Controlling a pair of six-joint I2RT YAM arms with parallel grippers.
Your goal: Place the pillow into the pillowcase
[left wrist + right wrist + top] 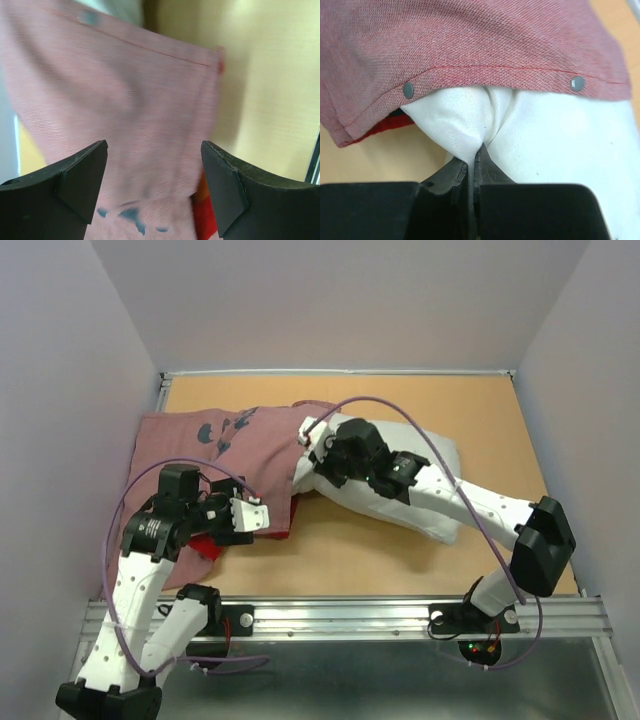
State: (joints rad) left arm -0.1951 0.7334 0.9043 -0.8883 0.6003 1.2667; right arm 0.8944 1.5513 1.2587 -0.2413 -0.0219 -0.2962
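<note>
The pillowcase (205,450) is spread on the left of the table (360,555), its pinkish face with dark blue characters upward and its open edge toward the pillow (437,452). One end of the pillow is tucked just under that hemmed edge, between two grey snap studs (408,90). Most of the pillow lies outside, to the right. How far it reaches inside cannot be judged. A fold of its white cloth is pinched between the closed jaws of the right gripper (472,160) at the mouth. The left gripper (154,170) is spread wide over the pillowcase's near corner.
</note>
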